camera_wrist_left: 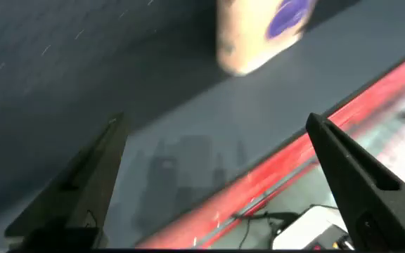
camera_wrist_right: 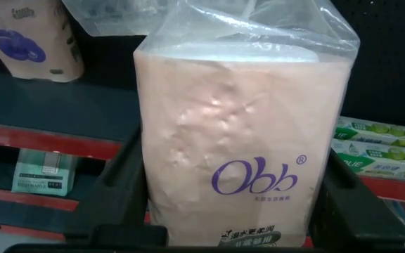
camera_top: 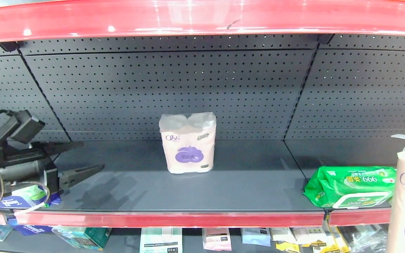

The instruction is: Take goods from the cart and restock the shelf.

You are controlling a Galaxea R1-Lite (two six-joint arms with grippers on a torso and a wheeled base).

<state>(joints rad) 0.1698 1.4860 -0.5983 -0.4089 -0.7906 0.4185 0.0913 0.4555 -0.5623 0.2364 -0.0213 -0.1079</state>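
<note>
My right gripper (camera_wrist_right: pixel 234 211) pinches a tissue pack (camera_wrist_right: pixel 238 133), one finger flat against each side, and the pack is upright in the grip. From the head view it stands at the near right, in front of the right end of the shelf (camera_top: pixel 251 189). My left gripper (camera_top: pixel 91 156) hangs over the left end of the grey shelf board, jaws spread wide, its tips pointing right along the board. A blue and green packet (camera_top: pixel 23 201) lies just under that arm at the near left edge. A second pack (camera_top: pixel 187 142) stands upright on the board about mid-shelf, closer to the far pegboard wall (camera_top: pixel 167 88) than to the red front strip (camera_top: pixel 167 219), and well apart from both grippers. Green wipes (camera_top: pixel 350 186) lie flat at the near right, just left of the held pack. Small packets (camera_top: pixel 160 240) sit on the lower shelf
</note>
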